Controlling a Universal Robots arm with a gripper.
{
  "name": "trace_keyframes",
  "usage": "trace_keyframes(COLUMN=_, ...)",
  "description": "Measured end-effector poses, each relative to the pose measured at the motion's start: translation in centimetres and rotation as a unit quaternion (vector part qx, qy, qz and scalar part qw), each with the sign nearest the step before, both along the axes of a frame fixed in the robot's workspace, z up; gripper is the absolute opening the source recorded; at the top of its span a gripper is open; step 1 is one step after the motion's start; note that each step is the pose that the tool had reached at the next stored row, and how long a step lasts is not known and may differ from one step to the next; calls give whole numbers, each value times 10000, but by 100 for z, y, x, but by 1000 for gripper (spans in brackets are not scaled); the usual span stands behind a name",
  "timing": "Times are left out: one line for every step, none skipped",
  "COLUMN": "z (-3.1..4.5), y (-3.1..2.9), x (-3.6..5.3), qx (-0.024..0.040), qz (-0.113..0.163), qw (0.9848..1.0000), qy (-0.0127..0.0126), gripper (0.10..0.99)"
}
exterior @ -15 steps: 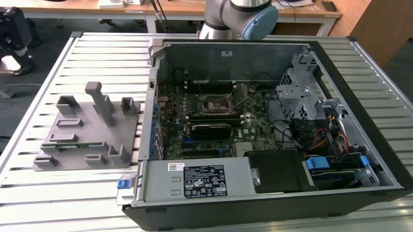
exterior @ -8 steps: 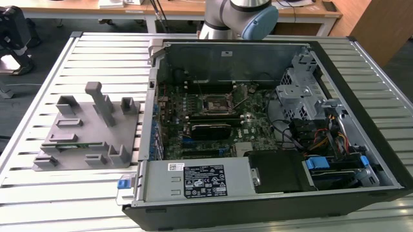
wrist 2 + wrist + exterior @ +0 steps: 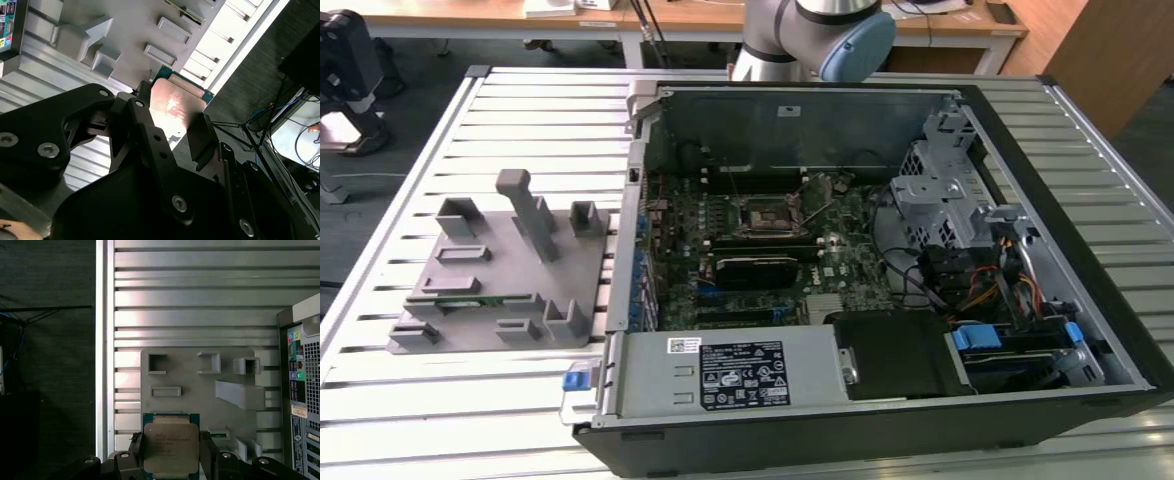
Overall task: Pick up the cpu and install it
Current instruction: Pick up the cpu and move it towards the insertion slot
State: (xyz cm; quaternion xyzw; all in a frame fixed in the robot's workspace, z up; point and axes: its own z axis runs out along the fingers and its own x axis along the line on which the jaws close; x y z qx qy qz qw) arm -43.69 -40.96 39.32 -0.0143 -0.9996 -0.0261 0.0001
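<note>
The jaws are clenched on two opposite edges of the cpu (image 3: 171, 447), its silvery top showing in the first wrist view, clear of the grey fixture (image 3: 200, 390) on the slatted tabletop (image 3: 190, 300). In the exterior view that fixture lies at nine o'clock from the open computer case (image 3: 881, 440).

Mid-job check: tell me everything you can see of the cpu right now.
The cpu is a thin square chip. Its silvery metal lid carries faint print and sits on a green board whose edge shows around it. In both wrist views it sits between the two black fingers of the gripper, which press on opposite sides. It is held in the air above the grey plastic fixture.
</note>
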Motion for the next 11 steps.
trace_keyframes(z=3, y=0, x=0, qx=0, qz=0, qw=10000, qy=0, gripper=537)
trace_keyframes(z=6, y=0, x=0, qx=0, qz=0, qw=10000, qy=0, gripper=537)
trace_keyframes(z=8, y=0, x=0, qx=0, qz=0, qw=10000, qy=0, gripper=537)
trace_keyframes(z=9, y=0, x=0, qx=0, qz=0, qw=10000, qy=-1, gripper=537)
trace_keyframes(z=12, y=0, x=0, qx=0, qz=0, qw=10000, qy=0, gripper=537)
trace_keyframes(z=14, y=0, x=0, qx=0, qz=0, qw=10000, qy=0, gripper=537)
trace_keyframes(z=16, y=0, x=0, qx=0, qz=0, qw=10000, qy=0, gripper=537)
trace_keyframes(z=20, y=0, x=0, qx=0, qz=0, qw=10000, qy=0, gripper=537)
trace_keyframes(z=23, y=0, x=0, qx=0, qz=0, qw=10000, qy=1, gripper=537)
trace_keyframes(z=26, y=0, x=0, qx=0, qz=0, qw=10000, qy=0, gripper=537)
trace_keyframes(z=28, y=0, x=0, qx=0, qz=0, qw=10000, qy=0, gripper=537)
